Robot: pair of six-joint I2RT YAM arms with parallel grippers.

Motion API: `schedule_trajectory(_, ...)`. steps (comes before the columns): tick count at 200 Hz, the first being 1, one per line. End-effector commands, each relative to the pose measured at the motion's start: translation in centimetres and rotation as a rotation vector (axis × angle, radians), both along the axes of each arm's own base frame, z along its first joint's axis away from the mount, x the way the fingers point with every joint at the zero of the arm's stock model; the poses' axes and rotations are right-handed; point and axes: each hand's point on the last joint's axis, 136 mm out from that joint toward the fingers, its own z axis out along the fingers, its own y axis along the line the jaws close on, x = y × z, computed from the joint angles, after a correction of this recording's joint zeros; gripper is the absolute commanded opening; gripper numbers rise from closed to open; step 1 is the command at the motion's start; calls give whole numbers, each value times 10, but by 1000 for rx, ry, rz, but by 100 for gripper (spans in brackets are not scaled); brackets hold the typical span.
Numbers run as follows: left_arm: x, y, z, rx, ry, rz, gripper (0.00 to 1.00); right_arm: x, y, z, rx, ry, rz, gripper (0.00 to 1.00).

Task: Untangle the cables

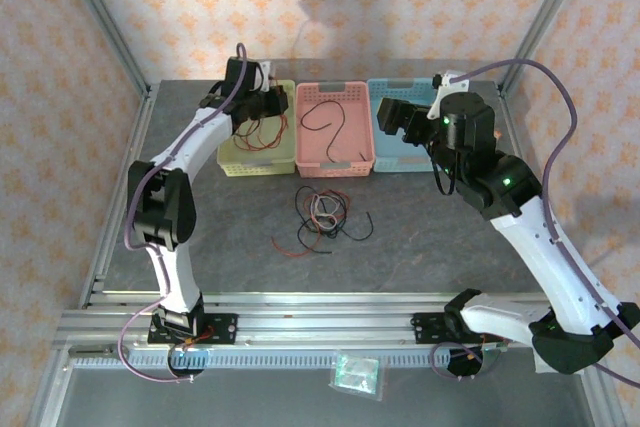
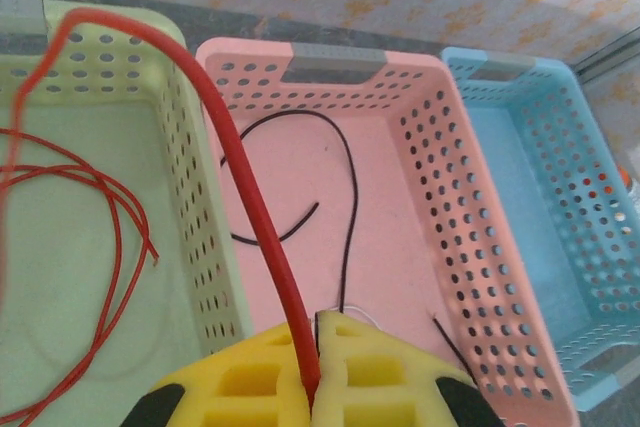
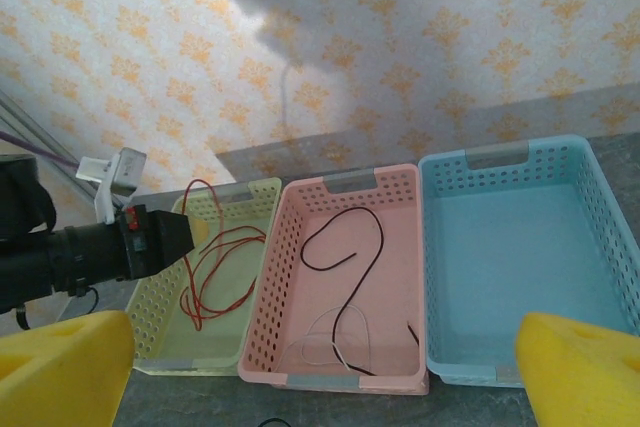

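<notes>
Cables (image 1: 318, 215): judged light, limp, slippery; best taken mid-strand. One red cable (image 2: 250, 197) pinched in left claw (image 2: 318, 372); right claw (image 3: 320, 377) spread.

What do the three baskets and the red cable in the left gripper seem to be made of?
The green basket, pink basket and blue basket look like moulded plastic with a matte finish: thin one-colour walls pierced by rows of holes. The red cable looks like wire in smooth, rubbery insulation, since it bends in soft curves; its core is hidden.
</notes>
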Motion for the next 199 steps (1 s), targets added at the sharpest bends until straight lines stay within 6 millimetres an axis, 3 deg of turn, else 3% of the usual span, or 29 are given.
schedule_trajectory(1, 10, 16, -8, 58, 11, 33, 0, -1, -2, 5, 29, -19, -4, 96)
schedule_trajectory(45, 20, 45, -41, 151, 61, 160, 0, -15, 35, -1, 272, -44, 180, 94)
schedule_trajectory(74, 25, 56, -58, 171, 83, 204, 0, -15, 60, -24, 376, 6, 255, 94)
schedule_trajectory(110, 33, 57, -85, 162, 135, 200, 0, -14, 82, -49, 356, 63, 265, 93)
schedule_trajectory(129, 36, 56, -92, 147, 154, 189, 19, -12, 85, -59, 335, 79, 253, 93)
schedule_trajectory(146, 36, 57, -86, 146, 141, 195, 34, -9, 82, -71, 298, 100, 206, 93)
schedule_trajectory(188, 22, 57, -44, 132, 65, 181, 63, -10, 75, -108, 209, 188, 107, 85)
schedule_trajectory(199, 14, 56, -32, 125, 44, 175, 67, -13, 77, -116, 204, 203, 99, 85)
